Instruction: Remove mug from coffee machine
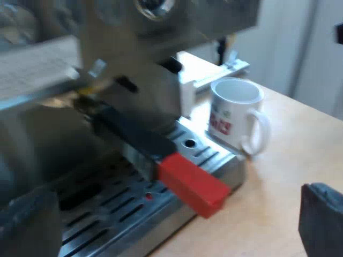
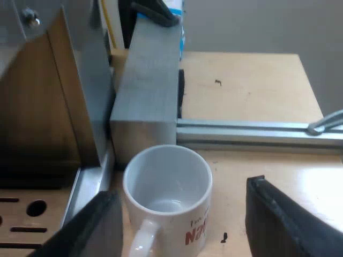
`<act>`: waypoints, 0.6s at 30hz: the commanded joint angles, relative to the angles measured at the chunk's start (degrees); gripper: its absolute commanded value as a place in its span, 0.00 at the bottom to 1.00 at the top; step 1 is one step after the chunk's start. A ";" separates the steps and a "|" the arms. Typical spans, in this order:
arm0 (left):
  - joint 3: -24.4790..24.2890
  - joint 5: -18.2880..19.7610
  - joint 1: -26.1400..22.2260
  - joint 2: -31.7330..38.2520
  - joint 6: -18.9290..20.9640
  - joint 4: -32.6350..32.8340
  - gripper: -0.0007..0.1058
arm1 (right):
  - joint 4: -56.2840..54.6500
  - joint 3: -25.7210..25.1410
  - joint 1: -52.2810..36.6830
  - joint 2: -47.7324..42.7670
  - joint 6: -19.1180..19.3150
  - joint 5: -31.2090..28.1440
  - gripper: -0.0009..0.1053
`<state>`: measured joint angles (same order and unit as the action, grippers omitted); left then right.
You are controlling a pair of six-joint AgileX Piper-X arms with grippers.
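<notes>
The mug [image 2: 169,182] stands on the table [image 2: 252,91], just beside the tray [image 1: 120,211] of the coffee machine [image 1: 214,19]. The right gripper [image 2: 182,190] holds its fingers spread, clear of the mug, gripping nothing. The left gripper [image 1: 174,201], near the red handle end [image 1: 193,184], is also spread and empty. I judge the mug is already off the machine: the right gripper should move away and leave it on the table.

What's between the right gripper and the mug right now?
Nothing in the way. In the right wrist view the open right gripper is clear of the mug, and the gap that shows is bare table.
</notes>
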<state>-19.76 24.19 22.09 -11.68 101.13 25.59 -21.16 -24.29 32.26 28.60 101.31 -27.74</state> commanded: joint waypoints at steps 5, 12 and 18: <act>-7.90 -6.81 0.20 0.04 0.30 8.05 0.86 | -11.63 -9.94 0.02 -0.58 -1.30 3.34 0.50; -14.13 -14.27 0.20 -3.54 0.30 12.79 0.86 | -12.34 -14.53 0.02 -0.58 -1.29 4.03 0.50; -19.13 -15.44 -2.32 -10.51 0.43 13.64 0.86 | -12.35 -15.89 -0.09 0.87 -6.62 7.01 0.50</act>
<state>-38.05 9.58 20.19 -21.47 101.13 39.31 -33.63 -39.68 32.26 28.87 96.63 -22.22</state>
